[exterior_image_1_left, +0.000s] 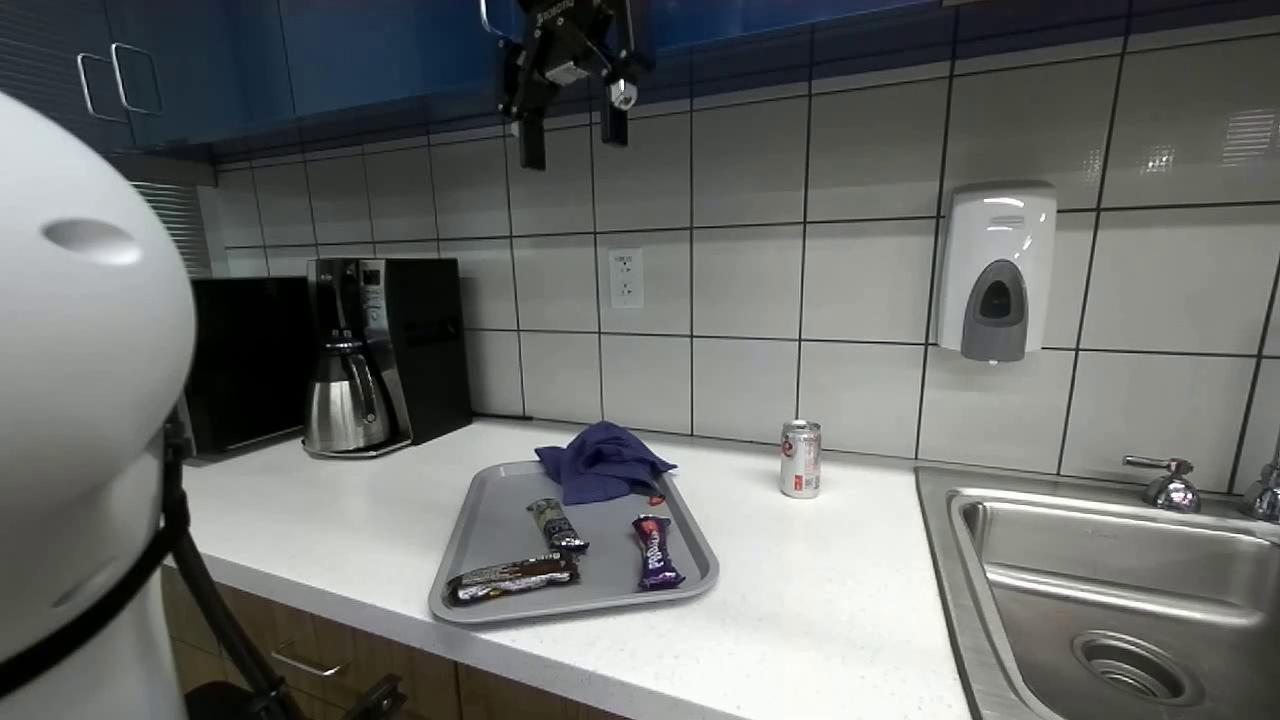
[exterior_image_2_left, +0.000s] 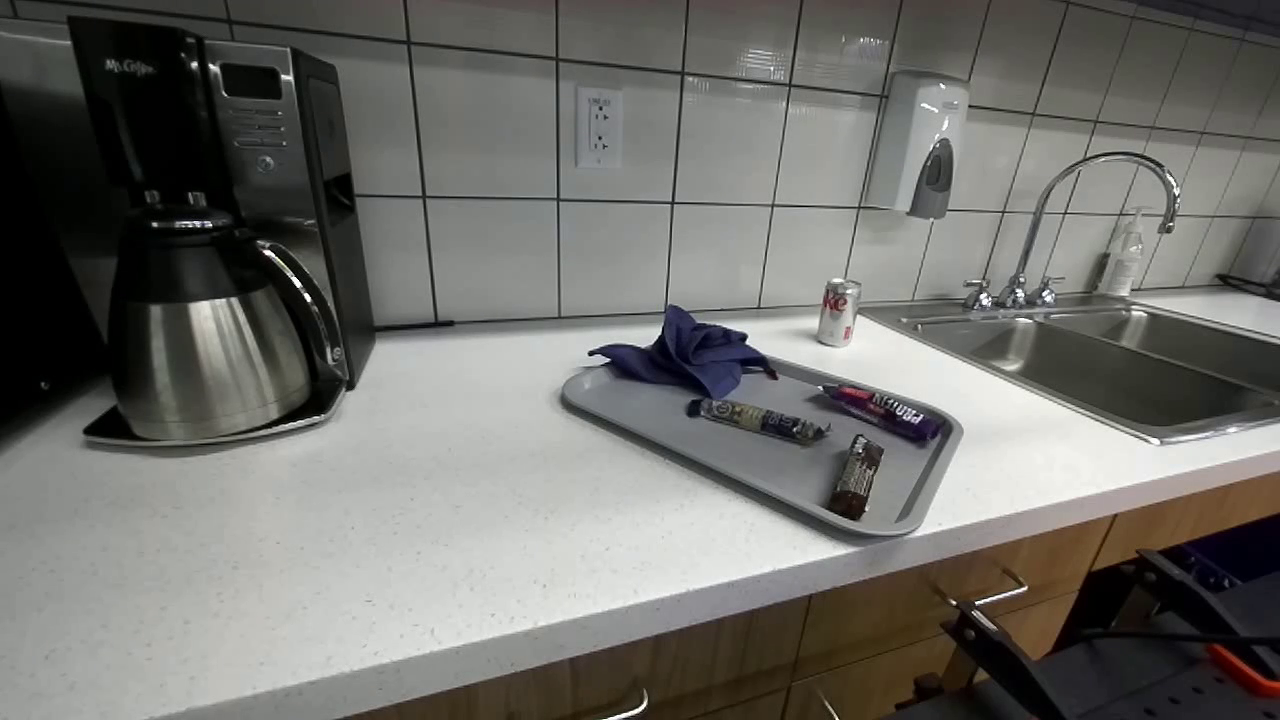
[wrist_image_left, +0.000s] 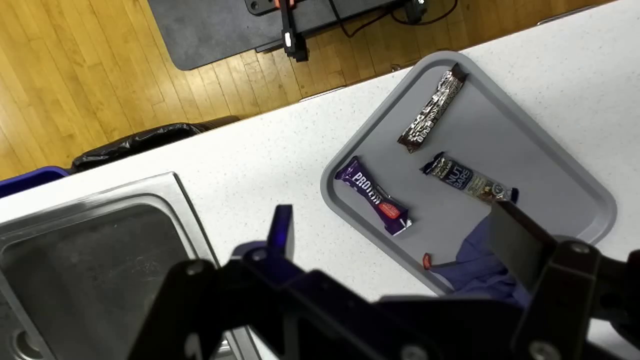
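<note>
your gripper (exterior_image_1_left: 573, 145) hovers high, jaws parted, nothing held: looks like free positioning. below it: tray (wrist_image_left: 520, 155) bearing cloth (exterior_image_1_left: 600, 465), protein bar (wrist_image_left: 375, 197), nut bar (wrist_image_left: 470, 179), brown bar (wrist_image_left: 434, 110). touching any calls for a long descent. can (exterior_image_1_left: 800, 460), sink (exterior_image_1_left: 955, 560): below, off to one side. cabinet (exterior_image_1_left: 390, 50) behind it; clearance unclear.

In an exterior view, at nine o'clock, the arm (exterior_image_1_left: 90, 370) is cased in smooth white, its bulging curve dented by a shallow oval recess (exterior_image_1_left: 92, 240) towards twelve and crossed near six by a black band (exterior_image_1_left: 175, 515). The gripper (exterior_image_1_left: 573, 155) is finished in black, marked with pale ROBOTIQ lettering (exterior_image_1_left: 553, 12) and set with a silvery block (exterior_image_1_left: 566, 73) and a bright bolt (exterior_image_1_left: 622, 95). In the wrist view, round screw heads (wrist_image_left: 580, 247) are seen; the finger (wrist_image_left: 283, 229) at seven o'clock is tinged blue, and a flat grey pad (wrist_image_left: 518, 242) is shown at four.
</note>
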